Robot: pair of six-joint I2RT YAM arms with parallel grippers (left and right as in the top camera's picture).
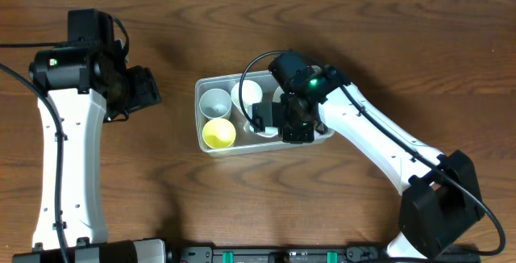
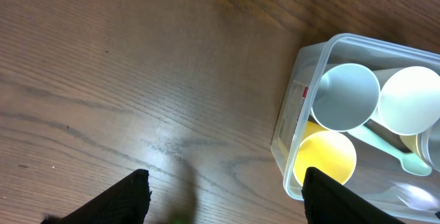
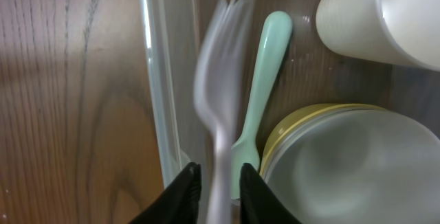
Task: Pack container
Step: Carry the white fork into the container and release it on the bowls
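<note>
The clear plastic container [image 1: 199,106] sits mid-table. It holds a yellow cup [image 1: 218,134], a pale blue cup [image 1: 214,101] and a white cup [image 1: 246,94]. My right gripper [image 1: 280,123] hangs over the container's right half. In the right wrist view a blurred pale fork [image 3: 218,66] stands between its fingertips [image 3: 218,183], with a small gap on each side, so the jaws are open. A mint spoon [image 3: 265,66] lies beside the fork inside the container wall [image 3: 157,80]. My left gripper [image 1: 149,89] hovers open and empty over bare wood, left of the container [image 2: 292,107].
A greyish bowl [image 3: 350,162] nested in a yellow one fills the container's corner next to the spoon, and a white cup [image 3: 371,18] lies beyond it. The left wrist view shows the yellow cup [image 2: 324,159] and blue cup [image 2: 346,97].
</note>
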